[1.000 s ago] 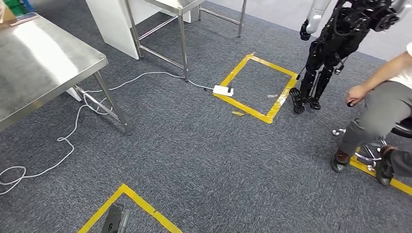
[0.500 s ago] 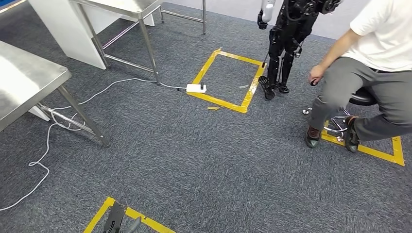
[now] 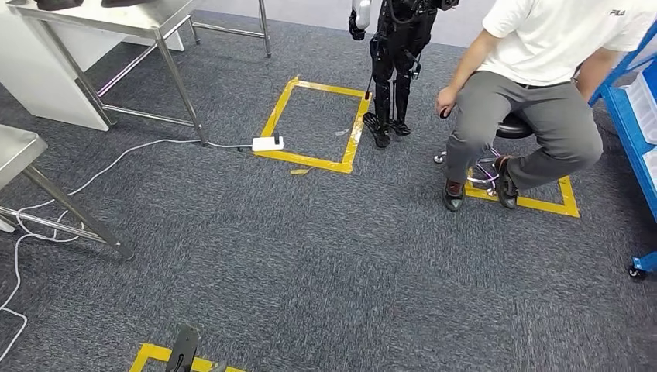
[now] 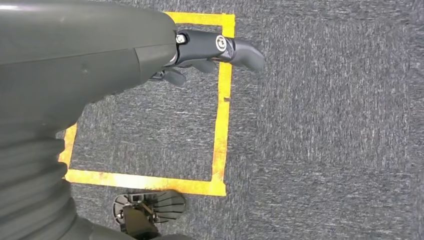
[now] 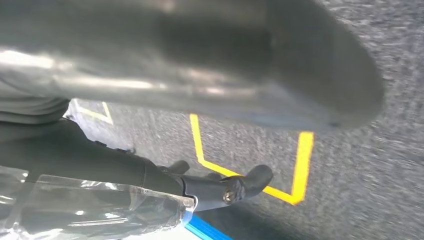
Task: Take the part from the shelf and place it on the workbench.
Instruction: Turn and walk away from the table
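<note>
Bench, near: steel top, at the far left edge of the head view; legs on grey carpet.
Bench, far: steel, at upper left; dark items on top, too small to identify.
Cable: white, runs across the carpet to a power strip at the corner of a yellow tape square.
Second robot: black, standing just beside the right side of the tape square.
Person: seated on a stool, between the second robot and the shelf.
Shelf: blue frame, at the far right edge of the head view, with pale bins.
Part: not identifiable in any bin; judged to be still on the shelf.
Left hand: hangs over the carpet and tape; fingers loose and apart, nothing in them.
Right hand: hangs low, thumb extended; clear plastic is wrapped over the hand and forearm; a blue edge lies beyond.
Key relation: the shelf lies forward and to the robot's right, well apart from both hands; the right hand is judged the nearer. The part's long axis cannot be told.
Step in hand: judged to be the approach to the shelf, the pick not yet made.
</note>
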Tool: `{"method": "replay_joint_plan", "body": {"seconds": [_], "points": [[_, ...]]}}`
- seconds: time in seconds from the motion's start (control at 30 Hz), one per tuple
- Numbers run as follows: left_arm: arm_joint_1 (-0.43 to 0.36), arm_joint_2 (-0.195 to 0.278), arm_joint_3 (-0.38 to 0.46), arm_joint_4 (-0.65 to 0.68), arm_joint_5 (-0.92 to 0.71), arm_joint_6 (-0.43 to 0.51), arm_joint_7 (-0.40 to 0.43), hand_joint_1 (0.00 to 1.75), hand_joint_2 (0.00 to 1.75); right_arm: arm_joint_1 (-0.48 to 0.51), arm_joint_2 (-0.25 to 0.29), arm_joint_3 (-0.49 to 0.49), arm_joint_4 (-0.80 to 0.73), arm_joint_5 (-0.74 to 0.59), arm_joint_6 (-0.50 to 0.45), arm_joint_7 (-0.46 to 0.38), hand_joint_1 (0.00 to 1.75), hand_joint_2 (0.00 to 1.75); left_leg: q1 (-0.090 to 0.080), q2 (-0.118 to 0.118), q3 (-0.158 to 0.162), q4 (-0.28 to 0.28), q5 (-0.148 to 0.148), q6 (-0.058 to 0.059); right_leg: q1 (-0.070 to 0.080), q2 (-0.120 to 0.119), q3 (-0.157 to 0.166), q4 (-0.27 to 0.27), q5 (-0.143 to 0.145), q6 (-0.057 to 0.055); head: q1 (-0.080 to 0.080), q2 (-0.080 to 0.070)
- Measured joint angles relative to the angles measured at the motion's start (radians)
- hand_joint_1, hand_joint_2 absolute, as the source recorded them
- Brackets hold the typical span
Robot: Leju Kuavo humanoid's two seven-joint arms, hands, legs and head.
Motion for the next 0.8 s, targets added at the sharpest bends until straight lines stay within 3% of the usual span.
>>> {"method": "replay_joint_plan", "body": {"seconds": [0.07,0.13,0.2,0.23,0.33,0.37,0.43,0.47,0.5,0.57,0.63,0.7,0.73,0.8], "points": [[-0.002,0.000,0.000,0.000,0.002,0.000,0.002,0.00,1.75,0.000,0.001,0.000,0.000,0.000,0.001,0.000,0.00,0.00,-0.003,0.029,-0.001,-0.011,0.012,0.020,0.002,-0.050,-0.033,0.054,-0.026,-0.001,0.004,0.000],[0.000,0.000,0.001,0.000,0.006,0.001,0.003,0.00,1.75,-0.004,0.002,0.000,0.000,0.002,0.002,-0.001,0.00,0.00,-0.008,0.061,-0.005,-0.013,0.017,0.030,0.003,-0.102,-0.097,0.187,-0.088,-0.015,0.008,0.000],[0.002,0.000,0.001,0.000,0.009,0.002,0.003,0.00,1.75,-0.004,0.002,0.000,0.000,0.002,0.004,-0.002,0.00,0.00,-0.013,0.092,-0.009,-0.013,0.017,0.031,0.003,-0.107,-0.143,0.295,-0.127,-0.014,0.009,0.000],[0.002,0.000,0.001,0.000,0.009,0.002,0.003,0.00,1.75,-0.002,0.001,0.000,0.000,0.002,0.004,-0.002,0.00,0.00,-0.014,0.107,-0.011,-0.013,0.017,0.031,0.003,-0.109,-0.137,0.298,-0.125,-0.009,0.010,0.000],[0.002,-0.001,0.001,0.000,0.009,0.003,0.002,0.00,1.75,0.001,-0.001,0.000,0.000,0.002,0.004,-0.002,0.00,0.00,-0.016,0.138,-0.010,-0.012,0.017,0.030,0.003,-0.126,-0.043,0.156,-0.078,0.008,0.011,0.000],[0.002,-0.001,0.001,0.000,0.009,0.003,0.002,0.00,1.75,0.001,-0.001,0.000,0.000,0.002,0.004,-0.002,0.00,0.00,-0.016,0.142,-0.009,-0.012,0.017,0.030,0.003,-0.132,-0.024,0.125,-0.069,0.010,0.010,0.000],[0.002,-0.001,0.001,0.000,0.009,0.003,0.001,0.00,1.75,0.001,-0.001,0.000,0.000,0.002,0.004,-0.002,0.00,0.00,-0.016,0.144,-0.009,-0.012,0.017,0.029,0.003,-0.136,-0.015,0.111,-0.066,0.011,0.010,0.000],[0.002,-0.001,0.001,0.000,0.009,0.003,0.001,0.00,1.75,-0.001,-0.001,0.000,0.000,0.002,0.004,-0.002,0.00,0.00,-0.019,0.148,-0.008,-0.011,0.015,0.027,0.006,-0.156,0.003,0.082,-0.062,0.010,0.012,0.000],[0.002,-0.001,0.000,0.000,0.009,0.003,0.000,0.00,1.75,-0.001,-0.001,0.000,0.000,0.002,0.004,-0.002,0.00,0.00,-0.022,0.160,-0.006,-0.010,0.014,0.022,0.010,-0.166,0.017,0.053,-0.056,0.004,0.010,0.000],[0.000,-0.002,-0.004,0.000,0.008,0.004,-0.001,0.00,1.75,-0.002,-0.001,0.000,0.000,0.003,0.005,-0.001,0.00,0.00,-0.021,0.136,-0.018,0.032,-0.022,-0.001,0.011,-0.167,0.043,0.000,-0.039,-0.022,0.006,0.000],[0.000,-0.003,-0.010,0.000,0.007,0.004,0.002,0.00,1.75,-0.002,-0.002,0.000,0.000,0.004,0.006,0.002,0.00,0.00,-0.014,0.081,-0.067,0.150,-0.098,-0.016,0.007,-0.127,0.037,-0.002,-0.028,-0.046,0.001,0.000],[0.003,-0.003,-0.013,0.000,0.007,0.004,0.007,0.00,1.75,-0.003,-0.002,0.001,0.000,0.004,0.008,0.004,0.00,0.00,-0.013,0.065,-0.120,0.267,-0.145,-0.016,0.013,-0.101,0.032,-0.001,-0.024,-0.052,0.001,0.000],[0.003,-0.003,-0.014,0.000,0.007,0.004,0.008,0.00,1.75,-0.002,-0.002,0.001,0.000,0.004,0.009,0.005,0.00,0.00,-0.013,0.063,-0.127,0.281,-0.139,-0.013,0.015,-0.087,0.031,-0.001,-0.023,-0.053,0.001,0.000],[0.003,-0.003,-0.015,0.000,0.007,0.004,0.009,0.00,1.75,0.000,-0.001,0.000,0.000,0.004,0.010,0.006,0.00,0.00,-0.014,0.052,-0.085,0.194,-0.073,-0.004,0.018,-0.059,0.032,0.000,-0.020,-0.052,0.001,0.000]]}}
